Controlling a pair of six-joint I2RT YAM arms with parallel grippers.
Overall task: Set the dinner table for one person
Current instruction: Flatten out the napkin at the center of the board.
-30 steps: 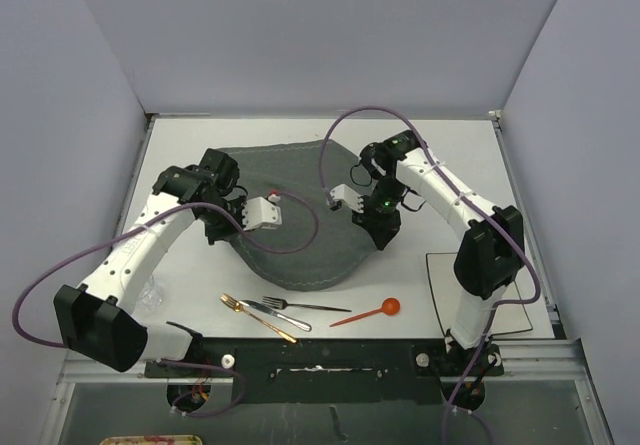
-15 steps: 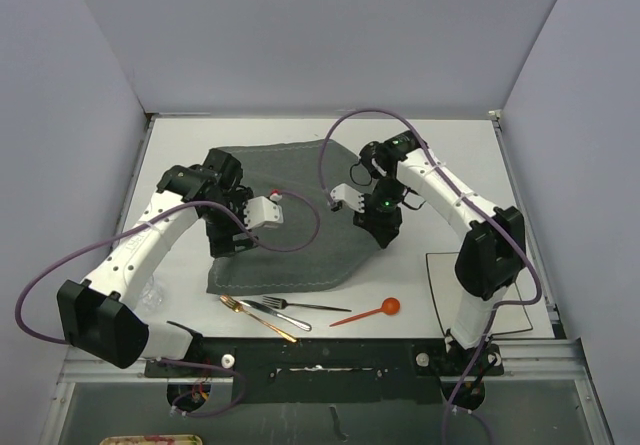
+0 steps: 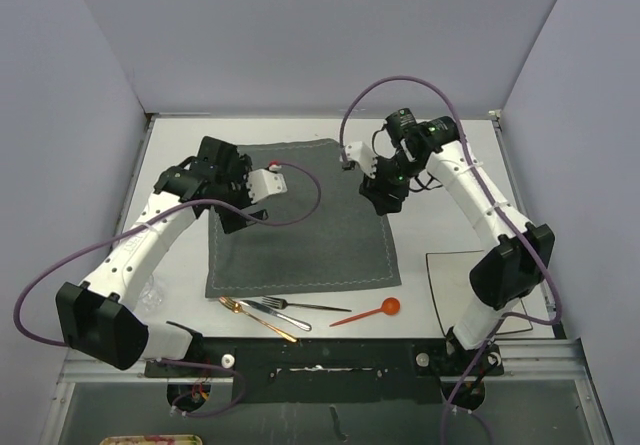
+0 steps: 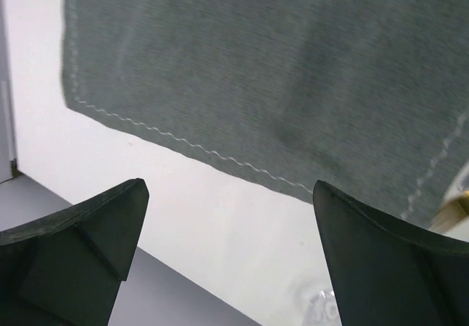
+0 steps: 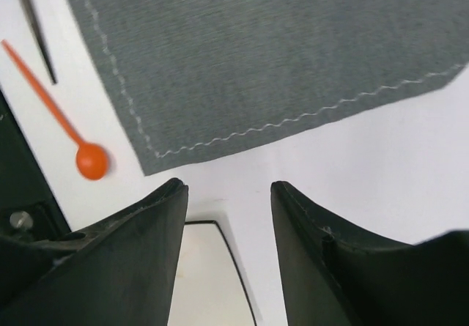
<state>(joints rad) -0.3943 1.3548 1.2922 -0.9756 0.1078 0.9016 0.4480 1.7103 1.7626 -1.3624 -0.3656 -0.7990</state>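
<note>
**Placemat flat, both grippers parted and empty**

The dinner table (image 3: 403, 245) shows bare white beyond and to the right of the dark grey placemat (image 3: 300, 235). Cutlery (image 3: 275, 310) and an orange spoon (image 3: 368, 313) line the mat's near edge. The tabletop lies under both grippers. The left gripper (image 4: 229, 187) hangs over the mat's left edge, jaws spread wide, holding nothing. The right gripper (image 5: 227, 187) hangs over the right edge, jaws parted, also empty.

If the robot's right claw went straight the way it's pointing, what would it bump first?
Most likely the bare white table, just off the grey placemat's corner. The right gripper points down at that spot with nothing in between; depth is hard to judge.
</note>
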